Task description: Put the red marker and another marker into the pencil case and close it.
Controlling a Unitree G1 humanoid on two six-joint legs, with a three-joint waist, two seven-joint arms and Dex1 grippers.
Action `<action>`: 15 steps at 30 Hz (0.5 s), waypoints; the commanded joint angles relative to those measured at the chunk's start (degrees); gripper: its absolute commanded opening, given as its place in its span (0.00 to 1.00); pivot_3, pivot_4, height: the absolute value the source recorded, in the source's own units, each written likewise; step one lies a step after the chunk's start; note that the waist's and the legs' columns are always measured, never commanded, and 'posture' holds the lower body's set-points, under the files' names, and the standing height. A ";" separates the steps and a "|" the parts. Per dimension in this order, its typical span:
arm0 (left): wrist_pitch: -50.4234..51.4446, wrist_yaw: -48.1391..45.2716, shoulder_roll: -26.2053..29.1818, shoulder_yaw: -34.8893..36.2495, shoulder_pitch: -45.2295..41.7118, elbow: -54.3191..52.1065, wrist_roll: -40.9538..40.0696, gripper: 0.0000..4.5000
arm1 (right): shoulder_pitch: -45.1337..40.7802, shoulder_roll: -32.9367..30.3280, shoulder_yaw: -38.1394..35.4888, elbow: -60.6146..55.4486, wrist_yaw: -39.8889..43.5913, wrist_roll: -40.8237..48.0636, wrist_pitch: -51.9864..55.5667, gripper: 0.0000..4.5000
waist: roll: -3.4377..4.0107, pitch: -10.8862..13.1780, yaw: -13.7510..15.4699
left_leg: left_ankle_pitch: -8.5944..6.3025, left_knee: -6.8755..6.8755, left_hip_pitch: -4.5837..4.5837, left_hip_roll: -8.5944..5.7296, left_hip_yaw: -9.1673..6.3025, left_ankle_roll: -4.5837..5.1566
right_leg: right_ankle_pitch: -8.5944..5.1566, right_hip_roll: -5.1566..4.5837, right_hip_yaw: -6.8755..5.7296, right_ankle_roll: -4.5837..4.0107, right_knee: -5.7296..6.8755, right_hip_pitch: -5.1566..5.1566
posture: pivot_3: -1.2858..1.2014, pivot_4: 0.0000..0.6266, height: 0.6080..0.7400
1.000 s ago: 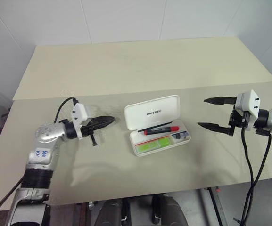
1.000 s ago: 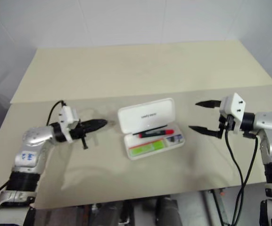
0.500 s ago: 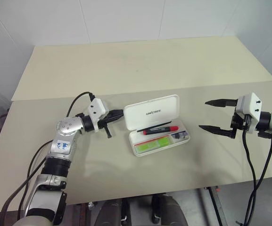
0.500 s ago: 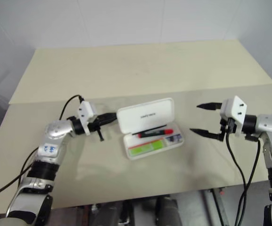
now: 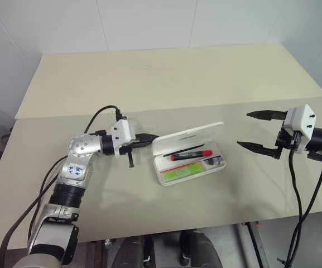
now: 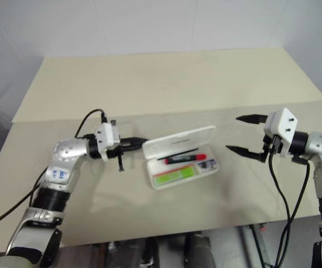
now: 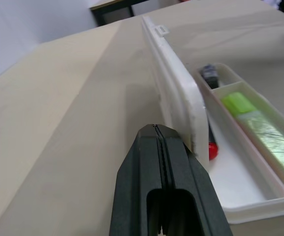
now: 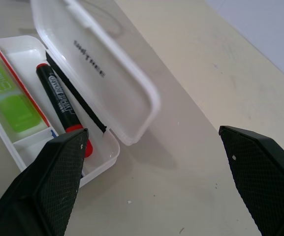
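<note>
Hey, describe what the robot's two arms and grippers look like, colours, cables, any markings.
Both arms are silver-grey metal with black joint sections. Each ends in a white boxy wrist block and a gripper of two black tapered fingers: the left gripper and the right gripper. The right gripper's finger pads have a cross-hatched texture. A black cable loops from each wrist. The left arm carries a white sticker with blue handwriting.

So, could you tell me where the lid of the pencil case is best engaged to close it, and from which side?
Push rather than pinch: press the lid's outer face near its free long edge, from the far side, behind the hinge. It stands half raised, tilted over the tray. The shut left gripper is already at its left end; the open right gripper hangs apart.
</note>
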 commanded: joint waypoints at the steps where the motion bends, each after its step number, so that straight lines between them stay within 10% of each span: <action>1: -1.18 -0.95 0.20 -1.17 -1.23 -3.49 0.06 0.00 | 0.26 -0.18 -2.45 -2.63 -0.83 1.40 -0.04 1.00 | 0.00 0.00 -0.03 | 0.00 0.00 0.00 0.00 0.00 0.00 | 0.00 0.00 0.00 0.00 0.00 0.00 | 0.52 0.24 1.00; 15: 1.86 -2.56 -0.21 -7.49 0.60 -9.06 1.91 0.00 | 4.36 0.21 -4.27 -6.89 -4.01 2.95 1.07 1.00 | 0.00 0.00 0.06 | 0.02 0.03 0.00 0.00 -0.03 0.03 | 0.00 0.00 0.03 0.00 0.00 0.04 | 0.52 0.24 1.00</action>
